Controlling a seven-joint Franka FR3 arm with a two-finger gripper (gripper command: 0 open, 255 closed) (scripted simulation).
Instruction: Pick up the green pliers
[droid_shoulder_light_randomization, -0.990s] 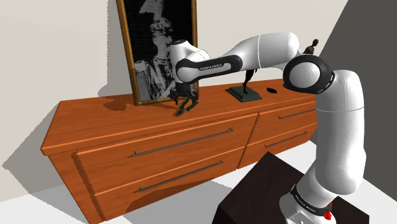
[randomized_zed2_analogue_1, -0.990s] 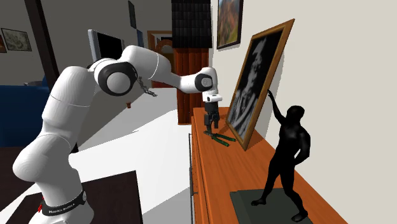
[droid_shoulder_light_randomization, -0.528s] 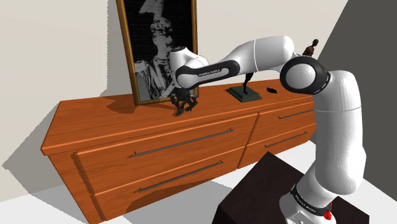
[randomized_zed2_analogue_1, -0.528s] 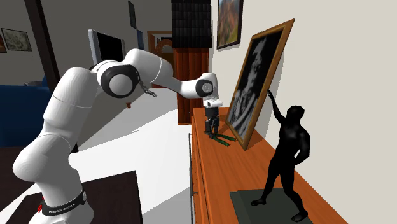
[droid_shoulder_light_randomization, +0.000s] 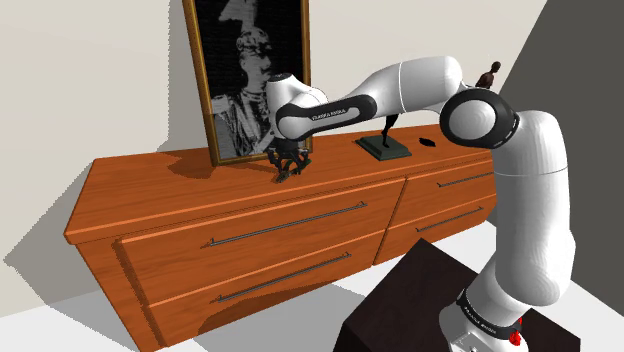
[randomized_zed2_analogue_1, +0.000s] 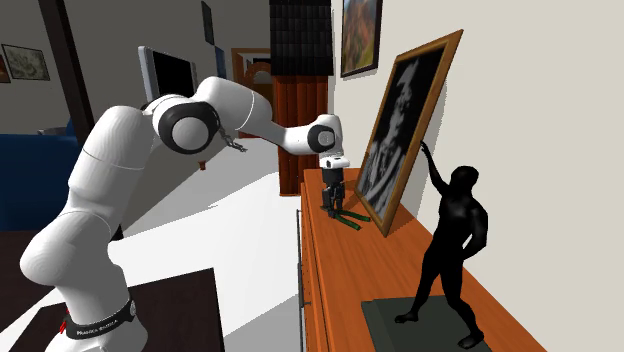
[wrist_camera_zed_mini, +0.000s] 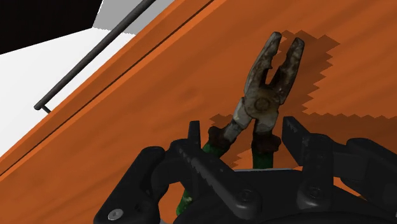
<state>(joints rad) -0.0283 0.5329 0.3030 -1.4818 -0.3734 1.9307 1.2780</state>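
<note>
Farthest toward the shoulder view's left runs the orange-brown wooden dresser (droid_shoulder_light_randomization: 140, 182), its drawers fitted with long dark bar handles (droid_shoulder_light_randomization: 285, 224); next along, a framed black-and-white portrait (droid_shoulder_light_randomization: 243, 80) leans against the wall on the dresser top; just in front of the frame's lower right corner the black gripper (droid_shoulder_light_randomization: 290, 168) points down, close to the wood; in the wrist view its fingers (wrist_camera_zed_mini: 194, 143) stand apart, unclenched, one on each side of the green pliers (wrist_camera_zed_mini: 266, 83); the pliers' rusty grey head lies flat on the top with its jaws slightly parted, and the green grips run back between the fingers; whether the fingers touch the grips I cannot tell; further right sit a dark statue base (droid_shoulder_light_randomization: 383, 147) and a small black object (droid_shoulder_light_randomization: 428, 141); then the white arm (droid_shoulder_light_randomization: 525, 200) rises from its dark stand (droid_shoulder_light_randomization: 420, 290).
</note>
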